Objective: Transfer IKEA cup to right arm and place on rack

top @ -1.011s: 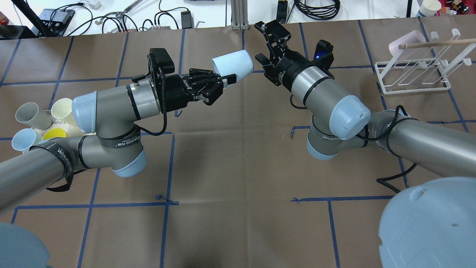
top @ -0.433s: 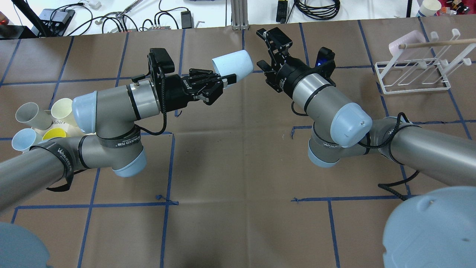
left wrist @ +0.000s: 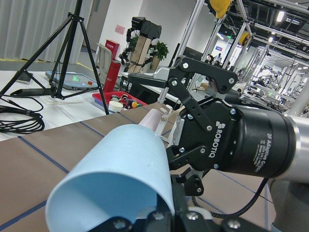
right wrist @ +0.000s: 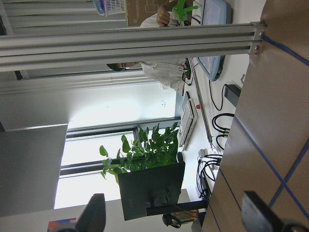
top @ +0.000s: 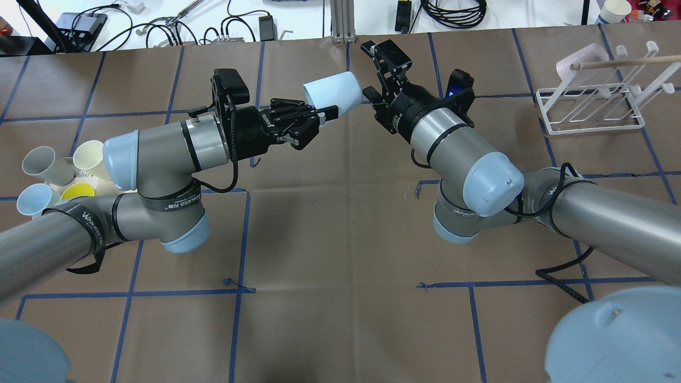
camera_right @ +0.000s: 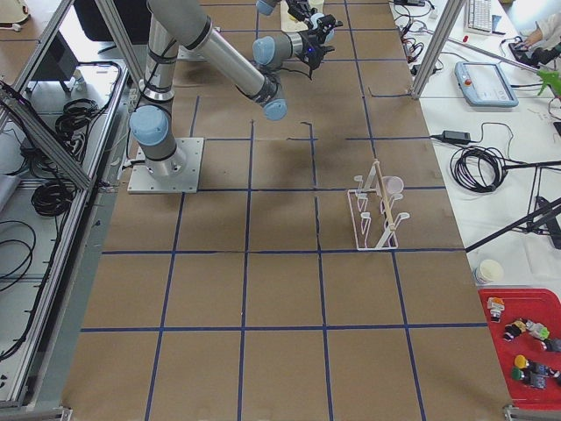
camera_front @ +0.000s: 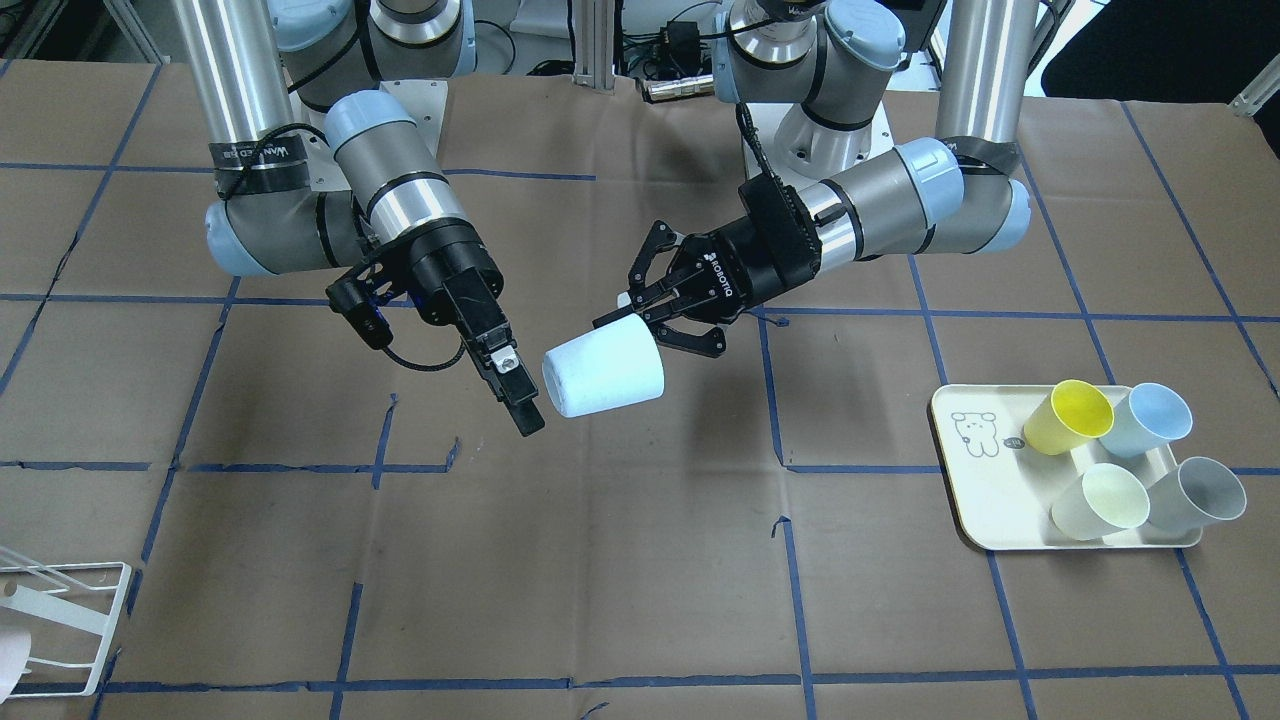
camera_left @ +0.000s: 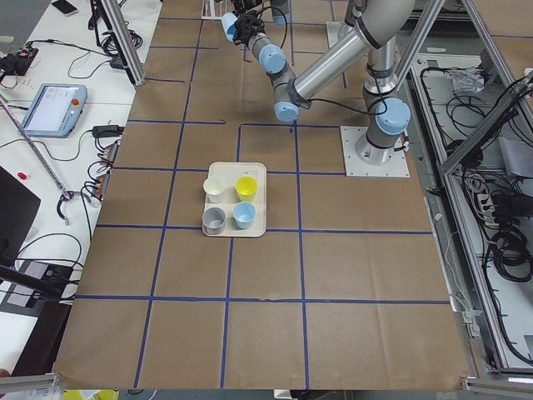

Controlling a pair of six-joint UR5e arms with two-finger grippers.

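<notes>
A pale blue cup (top: 332, 93) hangs level above the table, held by its rim in my shut left gripper (top: 325, 113). The cup's closed end points at my right gripper (top: 368, 72). That gripper is open, with its fingers right beside the closed end and not closed on it. In the front view the cup (camera_front: 605, 380) lies between my left gripper (camera_front: 630, 312) and my right gripper (camera_front: 520, 400). The right wrist view shows my right gripper (right wrist: 176, 217) spread with nothing between the fingers. The left wrist view shows the cup (left wrist: 116, 183) up close. The white wire rack (top: 590, 109) stands at the far right.
A pale pink cup (top: 580, 58) and a wooden stick (top: 622, 62) sit on the rack. A cream tray (camera_front: 985, 480) with a bear drawing holds several cups on my left side. Cables and boxes lie beyond the table's far edge.
My right gripper has moved left, up to the cup's closed end. My left arm and the cup have stayed still.
</notes>
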